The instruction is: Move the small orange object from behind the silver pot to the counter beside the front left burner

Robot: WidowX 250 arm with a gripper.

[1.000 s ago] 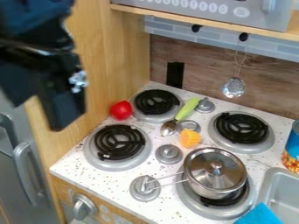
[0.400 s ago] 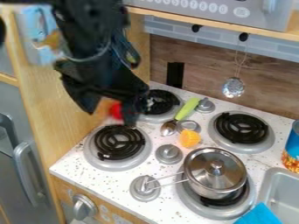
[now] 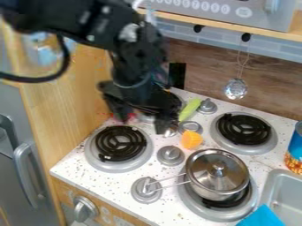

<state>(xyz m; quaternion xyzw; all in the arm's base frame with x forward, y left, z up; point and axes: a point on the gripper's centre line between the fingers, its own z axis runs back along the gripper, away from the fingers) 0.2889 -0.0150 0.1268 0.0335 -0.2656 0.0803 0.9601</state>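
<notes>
Arm enters at top left, bent downward at the wrist. Gripper (image 3: 143, 122) hangs tips-down over the stove, fingers spread. Red object (image 3: 130, 116): mostly hidden behind the left-hand finger. Green-handled spoon (image 3: 189, 110): just right of the right-hand finger. Orange piece (image 3: 191, 139): farther right, lower.

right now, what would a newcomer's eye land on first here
The black robot arm, coming in from the upper left, its pincer hanging over the back left of the white stovetop. Then the shiny lidded pot on the front right burner. Small bright accents follow: an orange piece mid-stovetop, a blue one beside the sink.
</notes>
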